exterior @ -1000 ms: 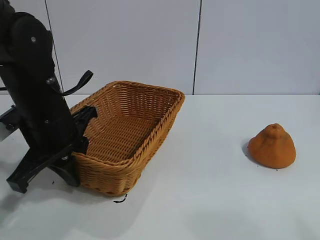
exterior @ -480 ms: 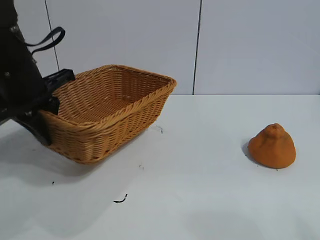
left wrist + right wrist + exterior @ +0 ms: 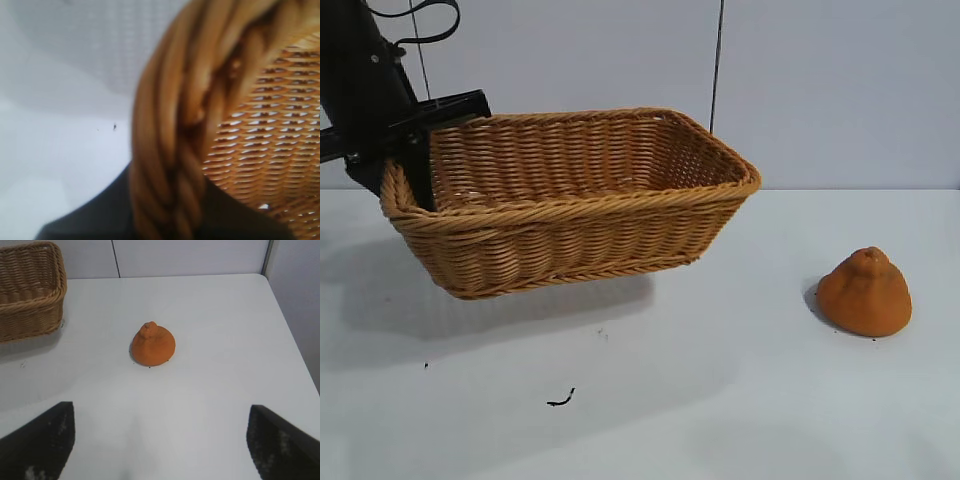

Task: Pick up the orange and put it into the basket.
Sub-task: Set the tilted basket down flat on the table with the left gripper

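My left gripper (image 3: 415,165) was pinched tight on the braided rim of the basket (image 3: 570,205) at its left end. It held the basket up off the white table (image 3: 720,400), and there was a shadow under it. From the left wrist camera I saw the thick rim (image 3: 170,150) up close, with dark finger parts on both sides of it. The orange (image 3: 864,292) sat by itself on the table, well away to the right of the basket. My right gripper (image 3: 160,440) had its fingers (image 3: 45,440) spread wide apart. It pointed at the orange from near the table edge and touched nothing.
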You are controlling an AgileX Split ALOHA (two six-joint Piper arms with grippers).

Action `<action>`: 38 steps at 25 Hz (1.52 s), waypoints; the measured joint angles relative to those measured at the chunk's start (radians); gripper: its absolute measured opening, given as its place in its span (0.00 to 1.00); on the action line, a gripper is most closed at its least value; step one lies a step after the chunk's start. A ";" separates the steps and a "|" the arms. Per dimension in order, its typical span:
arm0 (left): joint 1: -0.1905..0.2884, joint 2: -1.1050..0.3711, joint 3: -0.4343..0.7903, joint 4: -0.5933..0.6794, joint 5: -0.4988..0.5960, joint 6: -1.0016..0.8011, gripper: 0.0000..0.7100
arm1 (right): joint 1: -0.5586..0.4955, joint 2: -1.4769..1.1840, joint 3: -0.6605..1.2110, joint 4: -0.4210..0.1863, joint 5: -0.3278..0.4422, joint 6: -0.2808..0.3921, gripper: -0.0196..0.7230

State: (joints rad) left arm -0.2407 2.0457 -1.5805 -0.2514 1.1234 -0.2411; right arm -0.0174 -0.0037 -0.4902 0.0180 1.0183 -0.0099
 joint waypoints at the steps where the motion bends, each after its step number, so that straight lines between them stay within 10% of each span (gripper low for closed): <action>1: 0.000 0.008 0.000 0.000 -0.005 0.005 0.13 | 0.000 0.000 0.000 0.000 0.000 0.000 0.89; 19: 0.000 0.168 0.000 -0.009 -0.078 0.060 0.15 | 0.000 0.000 0.000 0.000 0.000 0.000 0.89; 28: 0.000 0.161 -0.002 -0.019 -0.078 0.061 0.90 | 0.000 0.000 0.000 0.000 0.000 0.000 0.89; 38: 0.000 0.027 -0.051 -0.005 -0.014 0.124 0.97 | 0.000 0.000 0.000 0.000 0.000 0.000 0.89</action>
State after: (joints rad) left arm -0.2407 2.0730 -1.6316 -0.2562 1.1093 -0.1176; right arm -0.0174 -0.0037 -0.4902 0.0180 1.0183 -0.0099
